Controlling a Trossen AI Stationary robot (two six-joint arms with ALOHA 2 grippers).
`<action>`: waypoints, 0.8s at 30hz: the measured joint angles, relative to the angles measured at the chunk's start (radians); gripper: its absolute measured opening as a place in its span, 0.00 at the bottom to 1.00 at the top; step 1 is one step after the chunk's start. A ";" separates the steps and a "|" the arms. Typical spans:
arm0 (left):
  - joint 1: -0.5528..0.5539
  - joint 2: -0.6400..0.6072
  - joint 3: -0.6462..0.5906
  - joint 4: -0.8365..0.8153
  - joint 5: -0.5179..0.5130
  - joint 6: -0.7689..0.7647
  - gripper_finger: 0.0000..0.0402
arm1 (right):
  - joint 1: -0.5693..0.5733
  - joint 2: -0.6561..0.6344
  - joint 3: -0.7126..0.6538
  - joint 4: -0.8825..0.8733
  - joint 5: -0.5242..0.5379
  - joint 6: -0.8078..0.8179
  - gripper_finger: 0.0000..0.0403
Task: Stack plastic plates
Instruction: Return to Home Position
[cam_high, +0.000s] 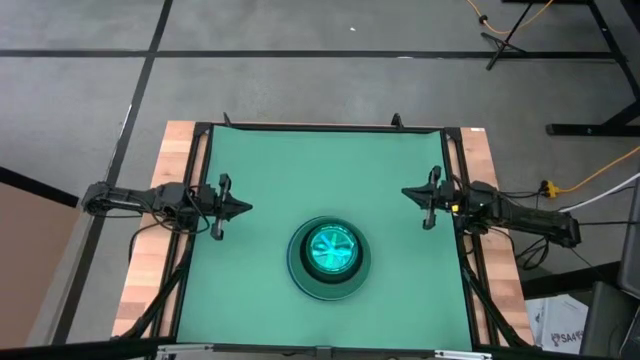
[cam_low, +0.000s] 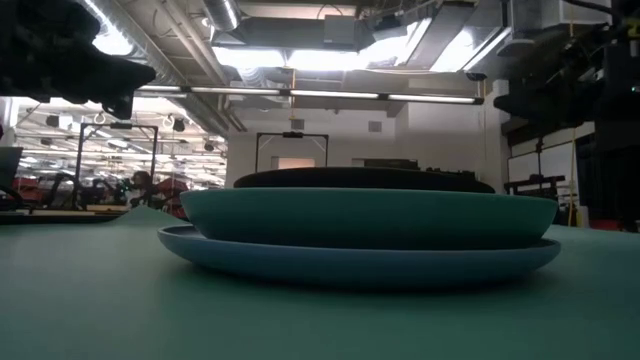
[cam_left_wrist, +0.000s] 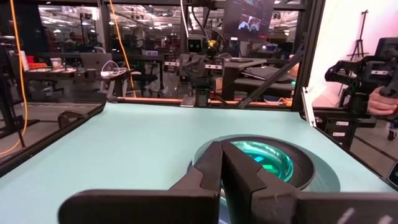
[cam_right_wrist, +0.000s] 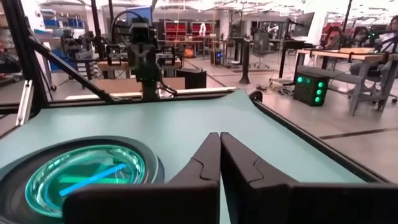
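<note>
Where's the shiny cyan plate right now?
In the high view the cyan plate sits on top of the stack, mid-way across the mat, between the left gripper and right gripper.

plate stack standing mid-mat, open green mat on every side, left hand and right hand well clear

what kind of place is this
Probably a robotics lab or workshop: a framed table with a green mat, workbenches loaded with equipment beyond it, and exposed ceiling pipes overhead.
</note>
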 joint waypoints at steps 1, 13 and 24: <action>0.000 0.000 0.000 0.000 -0.001 0.002 0.01 | 0.000 0.000 0.000 0.000 0.000 0.000 0.00; 0.000 0.000 0.000 -0.004 -0.007 0.032 0.01 | 0.000 0.004 0.000 -0.009 -0.027 0.033 0.00; 0.000 0.005 0.000 -0.003 -0.008 0.031 0.01 | 0.000 0.008 0.000 -0.010 -0.027 0.034 0.00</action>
